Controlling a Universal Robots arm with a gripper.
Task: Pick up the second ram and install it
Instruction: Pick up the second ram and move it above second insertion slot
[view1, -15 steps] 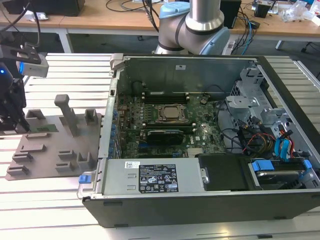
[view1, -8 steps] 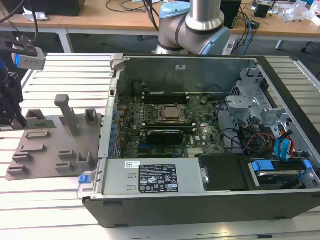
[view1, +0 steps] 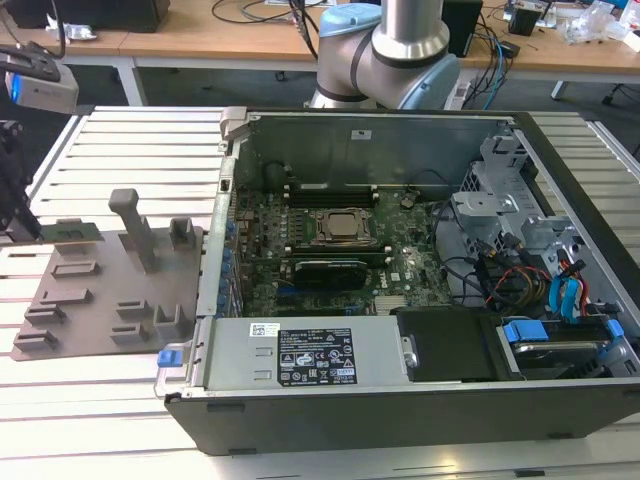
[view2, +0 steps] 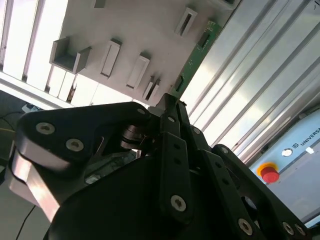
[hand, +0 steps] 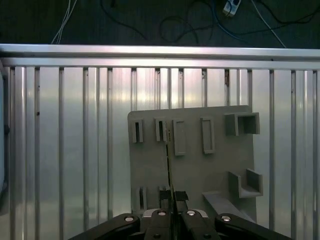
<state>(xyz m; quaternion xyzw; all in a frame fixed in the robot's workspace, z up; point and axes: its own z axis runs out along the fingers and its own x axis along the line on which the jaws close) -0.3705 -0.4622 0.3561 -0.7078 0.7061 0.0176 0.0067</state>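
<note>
The end effector (hand: 172, 196) is gripping the second ram (view2: 194, 58) near one end, its fingers closed on the flat faces; this is keeping the stick edge-on above the grey holder tray (hand: 200, 170) on the ribbed surface (hand: 70, 150); the open computer case (view1: 400, 250) is sitting just beside that tray.

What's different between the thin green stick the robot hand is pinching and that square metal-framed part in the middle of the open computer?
The ram stick is long, narrow and green; the CPU socket is square with a metal frame. The ram stick is pinched in the hand at the grey holder plate, outside the computer case; the CPU socket sits on the motherboard inside it. Both are computer parts.
</note>
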